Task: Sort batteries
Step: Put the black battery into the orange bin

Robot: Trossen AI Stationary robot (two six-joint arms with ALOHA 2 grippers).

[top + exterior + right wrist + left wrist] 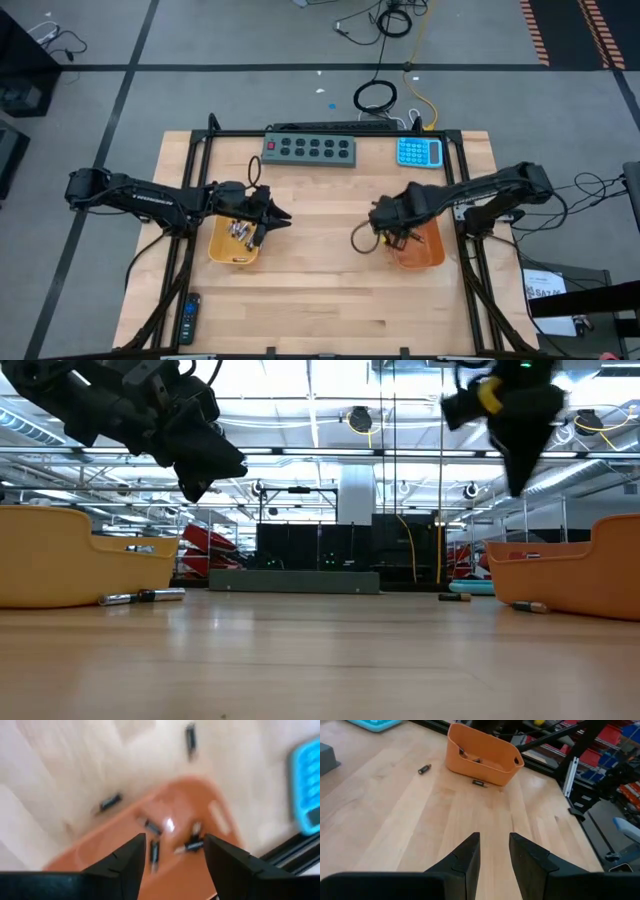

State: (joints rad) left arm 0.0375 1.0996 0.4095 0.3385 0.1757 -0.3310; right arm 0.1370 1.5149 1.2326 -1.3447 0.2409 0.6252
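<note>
The high view looked straight down on the whole table (320, 300). The low view sat at tabletop height, facing the room. Each wrist camera looked past its fingers; both showed the orange tray (482, 757), the right's from close above.

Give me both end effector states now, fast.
Left end effector: fingers narrowly apart, holding nothing, raised beside the yellow tray.
Right end effector: open, empty, over the orange tray with batteries inside.

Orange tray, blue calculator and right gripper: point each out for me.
orange tray (487, 765), left wrist view, front wall.
blue calculator (419, 152), high view, middle of its face.
right gripper (172, 852), right wrist view, midway between its fingertips.
</note>
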